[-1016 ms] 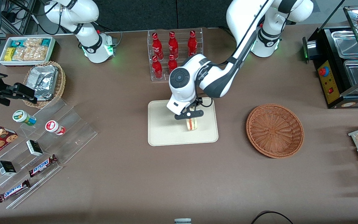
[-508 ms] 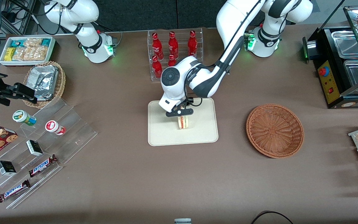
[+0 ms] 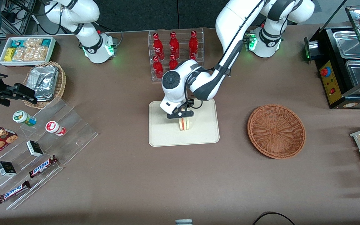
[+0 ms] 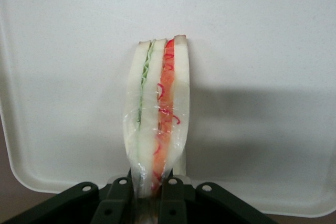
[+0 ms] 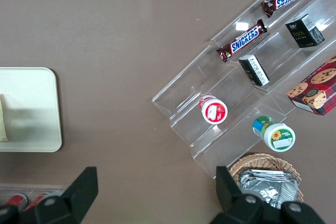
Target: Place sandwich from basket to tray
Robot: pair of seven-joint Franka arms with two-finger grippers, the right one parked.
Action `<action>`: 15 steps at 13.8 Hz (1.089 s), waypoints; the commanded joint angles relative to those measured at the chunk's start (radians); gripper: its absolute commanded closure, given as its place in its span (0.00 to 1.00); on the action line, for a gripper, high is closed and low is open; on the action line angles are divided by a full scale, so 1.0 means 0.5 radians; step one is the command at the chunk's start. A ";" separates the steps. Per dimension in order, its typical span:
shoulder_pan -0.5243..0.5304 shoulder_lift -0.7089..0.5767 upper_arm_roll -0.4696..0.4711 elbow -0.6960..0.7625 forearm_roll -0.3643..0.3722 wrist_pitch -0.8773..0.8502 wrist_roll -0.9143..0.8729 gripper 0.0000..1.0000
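Now pincer clamped on sandwich, upright over tray, long axis vertical.

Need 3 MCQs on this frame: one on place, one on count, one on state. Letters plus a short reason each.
1. Where is the sandwich?
A. in the wicker basket
B. over the cream tray
C. on the bare table

2. How many red bottles stand in the clear rack?
A. three
B. nine
C. six

3. What is the left gripper doing?
A. shut on the sandwich
B. open above the basket
C. parked beside the rack

Answers:
1 B: the front view shows the wedge over the tray, while the reddish-brown basket holds nothing.
2 C: three caps in the row farther from the front camera, three in the nearer, in the bottle rack.
3 A: the wrist view shows the jaws pinching the wrapped wedge's end over the tray.
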 commanded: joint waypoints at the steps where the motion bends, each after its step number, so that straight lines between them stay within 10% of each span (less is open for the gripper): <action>1: -0.037 0.036 0.031 0.065 0.018 -0.009 -0.006 0.17; 2: -0.033 0.021 0.034 0.071 0.018 -0.021 0.000 0.01; 15: 0.509 -0.846 0.086 0.114 -0.004 -0.962 0.052 0.00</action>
